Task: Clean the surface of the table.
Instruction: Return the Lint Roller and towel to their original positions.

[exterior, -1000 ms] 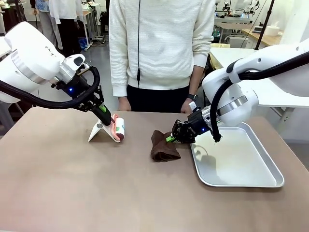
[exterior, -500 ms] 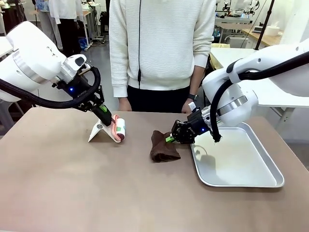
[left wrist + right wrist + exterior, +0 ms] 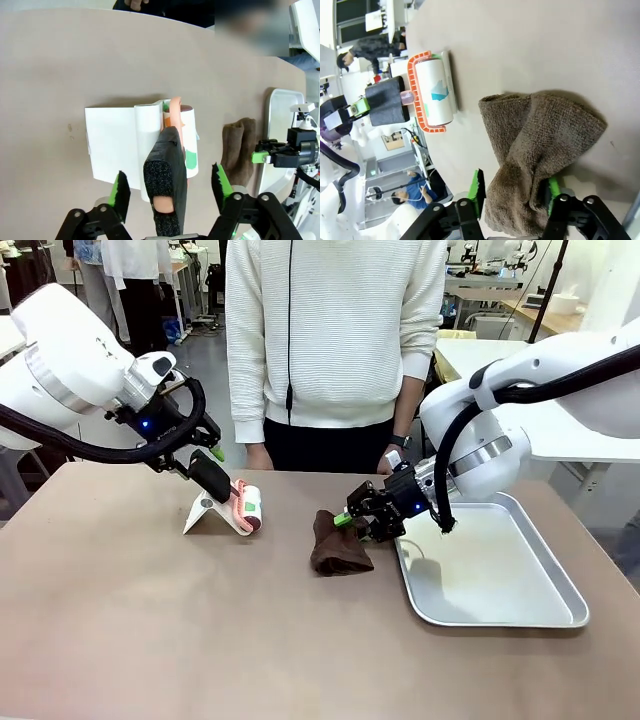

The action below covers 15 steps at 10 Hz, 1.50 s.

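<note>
Front view: greyish-brown table (image 3: 150, 640) bearing silver tray (image 3: 560, 615), lab benches behind

Bright, even overhead light; soft shadows under the tray (image 3: 560, 612) on the table (image 3: 200, 630); wrist views bend at edges.

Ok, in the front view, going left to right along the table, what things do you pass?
White folded card stand → white lint roller with orange frame and black foam handle → crumpled brown towel → shiny silver metal tray, all on the greyish-brown table.
</note>
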Motion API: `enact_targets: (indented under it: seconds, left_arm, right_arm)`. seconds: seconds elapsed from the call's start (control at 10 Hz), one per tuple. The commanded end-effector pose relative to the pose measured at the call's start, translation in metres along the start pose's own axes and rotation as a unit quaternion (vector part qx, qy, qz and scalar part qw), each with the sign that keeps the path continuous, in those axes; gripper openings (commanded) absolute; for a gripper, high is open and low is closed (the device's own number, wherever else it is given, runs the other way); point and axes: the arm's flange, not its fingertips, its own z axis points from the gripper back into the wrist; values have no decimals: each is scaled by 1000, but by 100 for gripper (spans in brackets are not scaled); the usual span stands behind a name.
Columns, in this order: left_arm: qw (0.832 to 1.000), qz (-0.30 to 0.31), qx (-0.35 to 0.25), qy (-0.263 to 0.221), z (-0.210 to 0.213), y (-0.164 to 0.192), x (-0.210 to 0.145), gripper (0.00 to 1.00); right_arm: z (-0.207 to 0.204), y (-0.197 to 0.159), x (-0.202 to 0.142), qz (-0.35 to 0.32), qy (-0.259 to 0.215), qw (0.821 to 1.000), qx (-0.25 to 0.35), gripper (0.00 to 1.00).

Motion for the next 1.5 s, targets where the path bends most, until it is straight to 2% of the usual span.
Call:
enact_targets:
  seconds: [0.0,0.5,0.9,1.1,1.2,1.3,1.4]
  left_arm:
    - [1000,5,10,-3,4,-3,0,100]
    - [1000,-13,-11,-2,19,-1,-16,100]
    - [999,-21,-28,-9,32,2,-25,100]
    - [996,-49,-79,-13,58,7,-46,100]
    - [990,-68,-119,-16,74,14,-61,100]
    - [982,-85,-168,-12,86,25,-77,100]
    - [968,-100,-229,-2,97,44,-96,100]
  right_arm:
    - [-1,-10,5,-5,-3,1000,3,100]
    - [5,-4,2,21,-2,1000,22,100]
    - [30,1,-14,55,6,996,69,100]
    - [70,6,-43,96,1,988,123,100]
    - [89,5,-55,113,3,978,175,100]
    - [106,1,-64,102,4,967,233,100]
    - [125,-6,-75,90,-3,960,264,100]
